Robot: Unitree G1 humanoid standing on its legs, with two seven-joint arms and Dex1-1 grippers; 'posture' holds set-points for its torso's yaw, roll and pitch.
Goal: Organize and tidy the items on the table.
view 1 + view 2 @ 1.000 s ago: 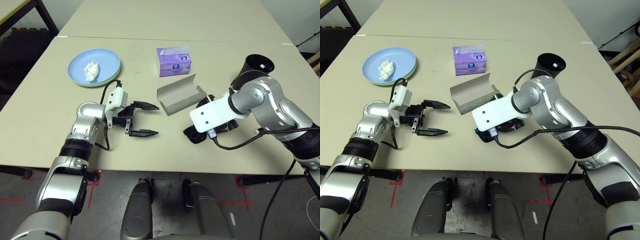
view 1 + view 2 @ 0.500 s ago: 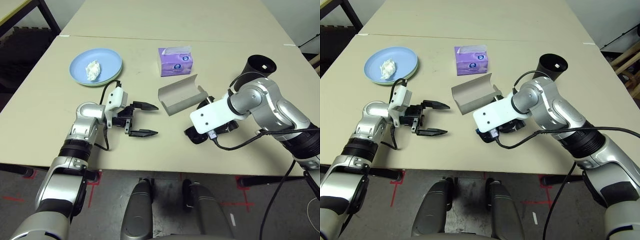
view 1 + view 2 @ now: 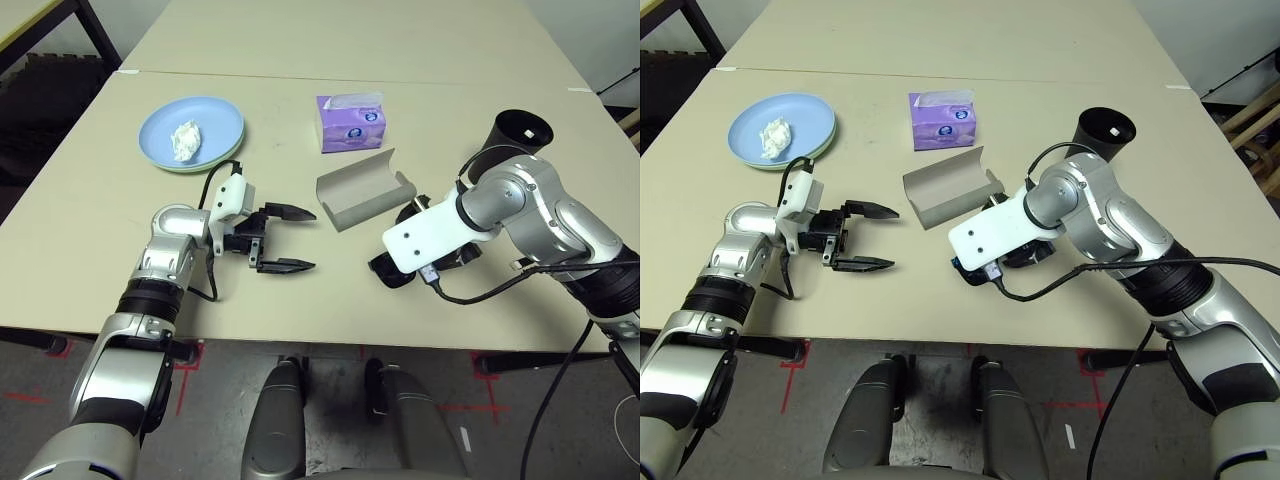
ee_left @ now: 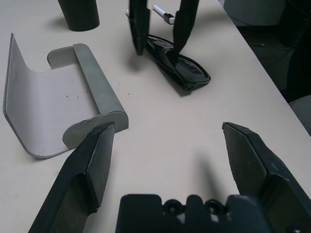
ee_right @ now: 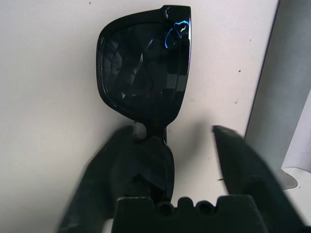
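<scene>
From the head camera, your right gripper (image 4: 158, 29) is tipped down over the black sunglasses (image 3: 390, 268), which lie on the table (image 3: 90, 215) just in front of the open grey glasses case (image 3: 362, 188). The black cup (image 3: 521, 131) stands farther off to the right, and the plates (image 3: 191, 134) with the tissue wad (image 3: 182, 140) sit at the far left. Your left gripper (image 3: 288, 239) hovers over bare table with its fingers spread wide, holding nothing.

The left wrist view shows the right fingers (image 4: 137, 24) straddling the sunglasses (image 4: 181, 68) near the bridge, one on each side — not yet pressed on. A white pen (image 4: 163, 13) lies just behind.

In the right wrist view, the fingers (image 5: 241, 170) are blurred at either side of the frame, part open, with a gap on one side; I cannot tell whether the other has touched.

Watch the close — the frame is glossy and thin, so an off-centre pinch could make it skid or twist on the table. The case wall (image 5: 286, 82) is close beside the gripper, and you could nudge it.
</scene>
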